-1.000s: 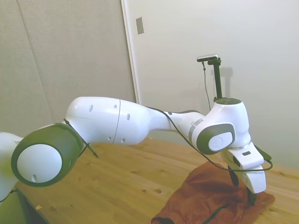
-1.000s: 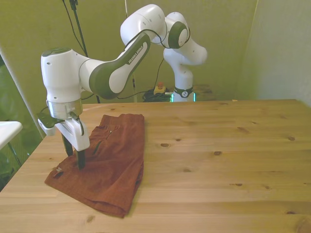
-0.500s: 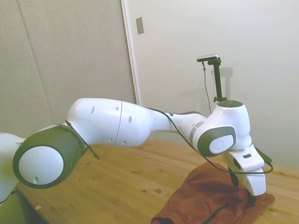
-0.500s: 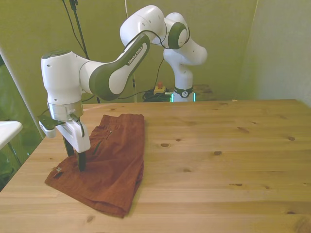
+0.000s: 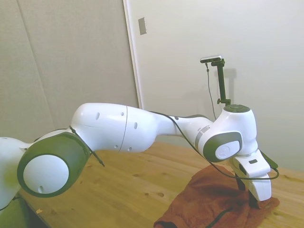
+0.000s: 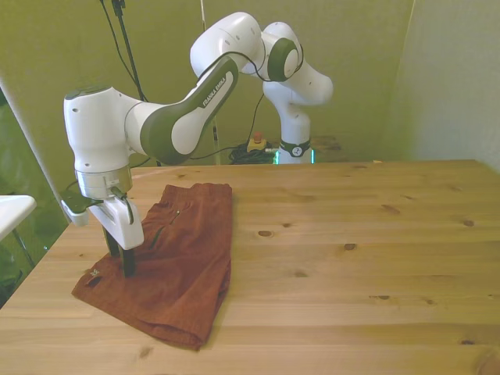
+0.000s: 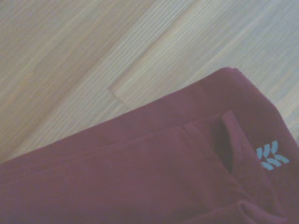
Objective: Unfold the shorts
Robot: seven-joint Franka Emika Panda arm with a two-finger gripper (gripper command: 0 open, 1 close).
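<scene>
I had the gripper planted on the folded shorts near the tagged corner, to catch an upper layer. Its fingers were still mostly open, only starting to close.

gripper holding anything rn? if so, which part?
Not yet. The gripper is down on the shorts near the corner by the small tag, on the front view's left, but the jaws are still mostly open, only starting to close.

Wooden table; white shelf edge at front view's left.
</scene>
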